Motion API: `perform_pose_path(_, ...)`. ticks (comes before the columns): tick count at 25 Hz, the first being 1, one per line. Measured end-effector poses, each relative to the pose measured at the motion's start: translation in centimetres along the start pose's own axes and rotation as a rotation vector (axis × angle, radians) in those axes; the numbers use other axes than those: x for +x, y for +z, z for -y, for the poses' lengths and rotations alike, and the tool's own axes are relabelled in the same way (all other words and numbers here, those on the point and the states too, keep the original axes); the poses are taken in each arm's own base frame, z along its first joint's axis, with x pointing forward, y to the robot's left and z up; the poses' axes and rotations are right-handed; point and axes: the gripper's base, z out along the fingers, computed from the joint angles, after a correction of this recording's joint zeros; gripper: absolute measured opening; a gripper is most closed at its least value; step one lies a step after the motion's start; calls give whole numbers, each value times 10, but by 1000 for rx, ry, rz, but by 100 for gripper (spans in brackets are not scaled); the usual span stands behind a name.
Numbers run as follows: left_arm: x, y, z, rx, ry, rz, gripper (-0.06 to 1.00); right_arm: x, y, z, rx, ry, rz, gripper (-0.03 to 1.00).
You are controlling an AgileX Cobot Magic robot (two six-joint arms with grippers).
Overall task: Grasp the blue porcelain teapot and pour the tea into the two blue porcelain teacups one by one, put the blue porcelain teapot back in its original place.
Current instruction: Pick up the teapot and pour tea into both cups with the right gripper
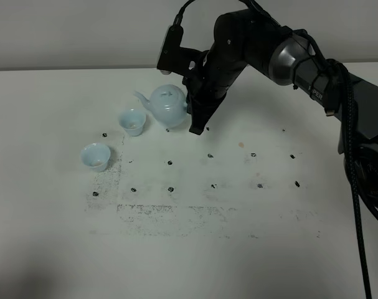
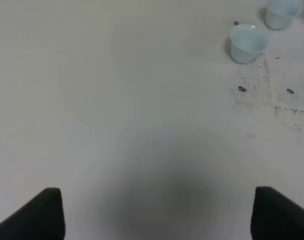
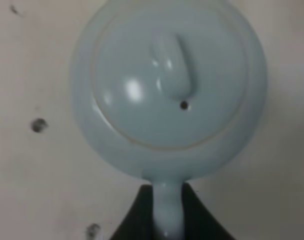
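The blue porcelain teapot [image 1: 168,103] is held upright above the white table, spout toward the left. My right gripper [image 1: 195,123] reaches down at its right side. In the right wrist view the teapot [image 3: 167,85] is seen from above, and the gripper [image 3: 167,222] has its dark fingers [image 3: 134,222] pressed on both sides of the loop handle [image 3: 167,205]. The two blue porcelain teacups [image 1: 132,121] [image 1: 95,156] stand left of the teapot, each with something tan inside. They also show in the left wrist view [image 2: 248,42] [image 2: 282,12]. My left gripper [image 2: 157,215] is open and empty over bare table.
Small black marks [image 1: 170,163] form a grid on the table, with a scuffed grey patch [image 1: 157,212] toward the front. The right arm's black cable [image 1: 357,205] hangs at the right edge.
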Motion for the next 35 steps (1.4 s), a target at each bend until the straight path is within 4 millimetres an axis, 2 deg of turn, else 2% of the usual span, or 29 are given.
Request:
perform_pose_path(17, 0, 0, 0, 0, 0, 0, 72, -4, 9, 10, 127, -160, 19, 4)
perform_pose_path(23, 0, 0, 0, 0, 1, 0, 72, -8, 24, 4, 151, -233, -26, 4)
perform_pose_path(28, 0, 0, 0, 0, 1, 0, 72, -16, 23, -1, 176, -289, -46, 4)
perform_pose_path(35, 0, 0, 0, 0, 1, 0, 72, -15, 23, -2, 170, -326, -66, 4)
